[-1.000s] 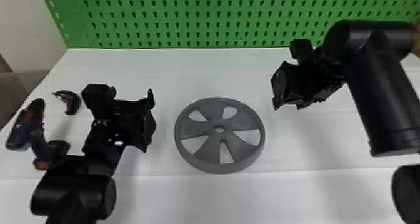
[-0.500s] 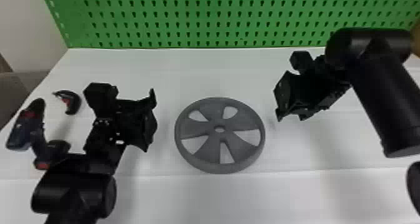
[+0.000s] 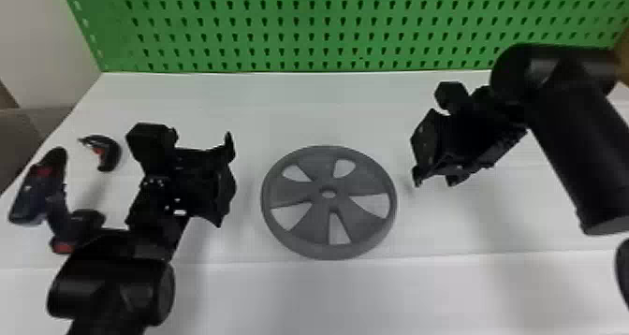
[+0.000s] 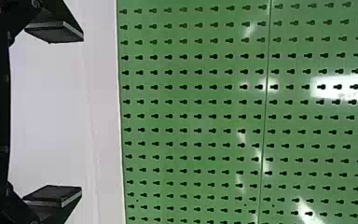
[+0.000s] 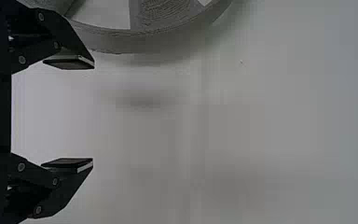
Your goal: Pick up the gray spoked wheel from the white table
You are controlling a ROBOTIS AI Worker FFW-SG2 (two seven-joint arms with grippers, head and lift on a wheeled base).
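I have the gray spoked wheel (image 3: 291, 192) lying flat on the white counter (image 3: 327, 107), between my two arms, with its five openings around a small round hole in the hub. Neither of my grippers is touching it. My right gripper (image 3: 421, 157) is above the counter, on the wheel's right and a little farther back than its middle, with a gap between us. My right wrist view shows those fingers (image 5: 74, 163) partly open, their flat pads facing each other with nothing between them, and part of the wheel's rim and spokes near one of them.

My left gripper (image 3: 227, 182) is on the wheel's other side, apart from it. Its fingers (image 4: 60, 193) are spread wide, and empty, and past them I see the pale counter and then the green pegboard (image 4: 191, 122) with its rows of slots.

Out to my left on the counter are a dark cordless drill (image 3: 40, 196) with red parts and, just beside it, a small curved black object (image 3: 112, 155) with a bit of red; I can't tell what that one is
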